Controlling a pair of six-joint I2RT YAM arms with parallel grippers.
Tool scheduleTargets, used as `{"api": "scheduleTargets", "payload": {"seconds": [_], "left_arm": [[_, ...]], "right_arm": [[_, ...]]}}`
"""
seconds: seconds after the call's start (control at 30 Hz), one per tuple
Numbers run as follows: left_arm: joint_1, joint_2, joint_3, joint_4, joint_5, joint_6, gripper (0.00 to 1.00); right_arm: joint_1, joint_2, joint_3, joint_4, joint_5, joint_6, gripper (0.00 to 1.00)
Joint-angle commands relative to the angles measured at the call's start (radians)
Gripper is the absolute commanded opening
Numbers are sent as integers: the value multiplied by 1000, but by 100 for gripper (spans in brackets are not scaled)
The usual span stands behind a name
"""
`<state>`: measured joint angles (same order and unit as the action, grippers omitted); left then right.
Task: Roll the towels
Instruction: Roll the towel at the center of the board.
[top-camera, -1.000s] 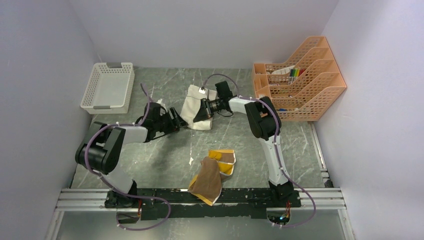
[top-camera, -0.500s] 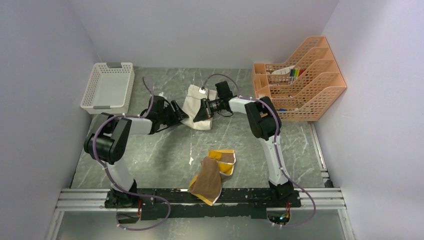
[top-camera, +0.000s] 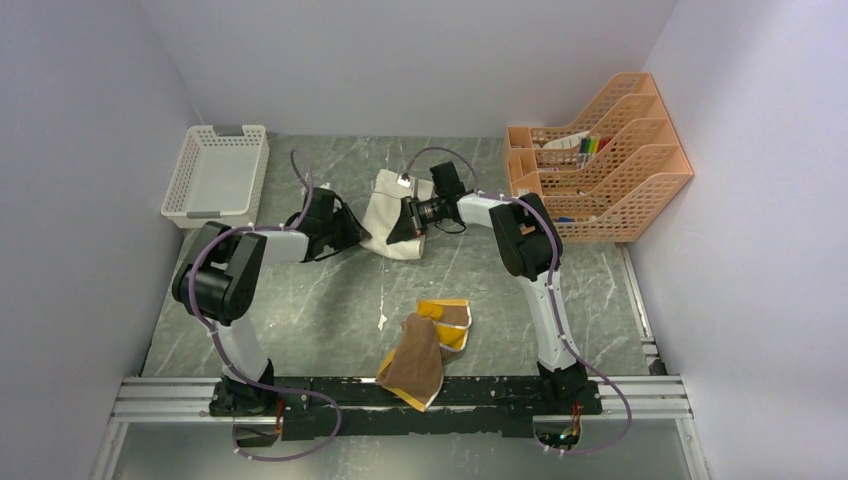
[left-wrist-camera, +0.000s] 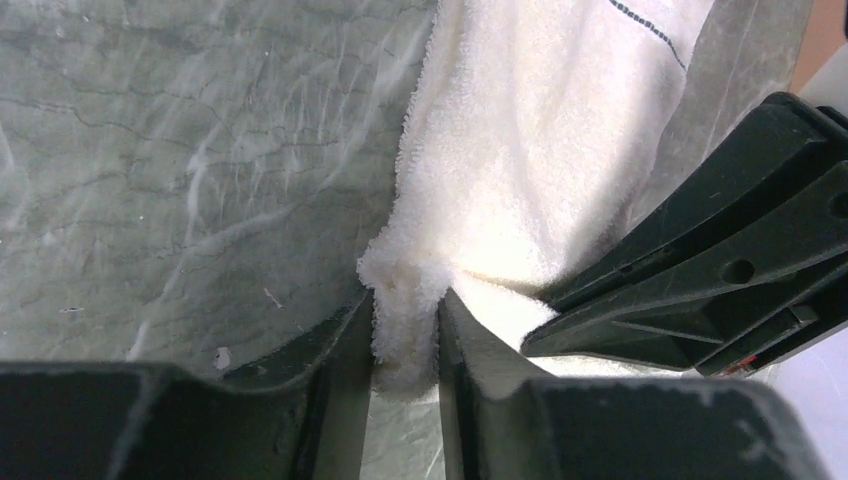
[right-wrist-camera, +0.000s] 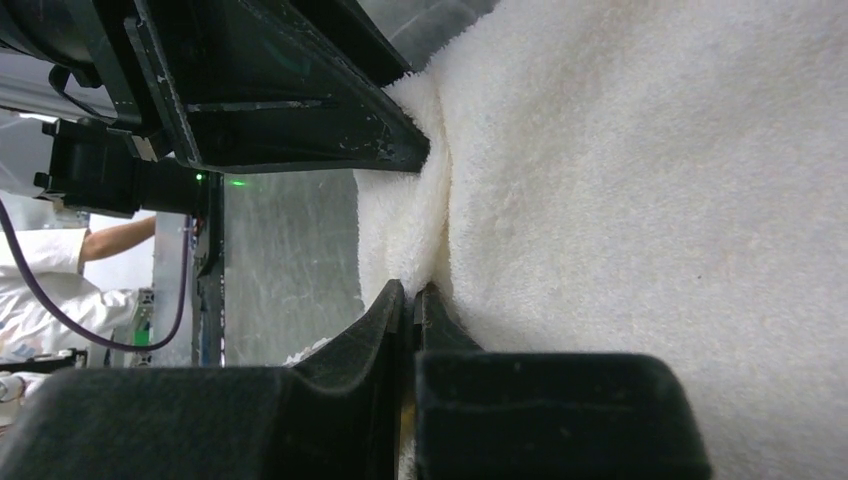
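Note:
The cream-white towel (top-camera: 390, 212) lies at the table's back middle. My left gripper (top-camera: 356, 234) is closing on its left edge; in the left wrist view a fold of terry (left-wrist-camera: 405, 320) lies between the jaws, with the right gripper's dark fingers (left-wrist-camera: 730, 250) close on the right. My right gripper (top-camera: 398, 228) is shut on a fold near the towel's near edge; in the right wrist view the jaws meet on the cloth (right-wrist-camera: 640, 180). The brown towel with its mustard-yellow reverse (top-camera: 425, 350) lies crumpled near the front, away from both grippers.
A white plastic basket (top-camera: 216, 175) stands at the back left. An orange tiered file rack (top-camera: 600, 160) with pens stands at the back right. The grey marble tabletop (top-camera: 320, 310) runs between them, with walls on three sides.
My left gripper has moved right and a little back to the cream-white towel's left edge and is now closing on it. The right arm and the brown towel have not moved.

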<state>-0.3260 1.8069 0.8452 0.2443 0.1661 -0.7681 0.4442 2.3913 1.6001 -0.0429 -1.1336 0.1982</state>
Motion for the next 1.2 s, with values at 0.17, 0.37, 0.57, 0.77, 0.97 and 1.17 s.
{"api": "scheduleTargets", "payload": {"seconds": [0.17,0.37,0.57,0.77,0.97,1.17], "left_arm": [[4,28,-5,-119,-62,57,30],[4,-2,14,-153,-70,98,29],[4,-24,38,-183,-57,127,30],[4,-34,60,-197,-27,142,31],[4,-30,77,-206,-3,148,31],[5,-23,101,-218,25,153,31]], "right_arm": [[-6,-73,-7,-125,248,-159,33],[4,-234,-66,-136,458,-274,57],[57,-507,-298,140,724,-338,67],[194,-724,-606,406,747,-624,78],[299,-735,-701,363,705,-966,77],[360,-639,-640,264,803,-1084,74]]}}
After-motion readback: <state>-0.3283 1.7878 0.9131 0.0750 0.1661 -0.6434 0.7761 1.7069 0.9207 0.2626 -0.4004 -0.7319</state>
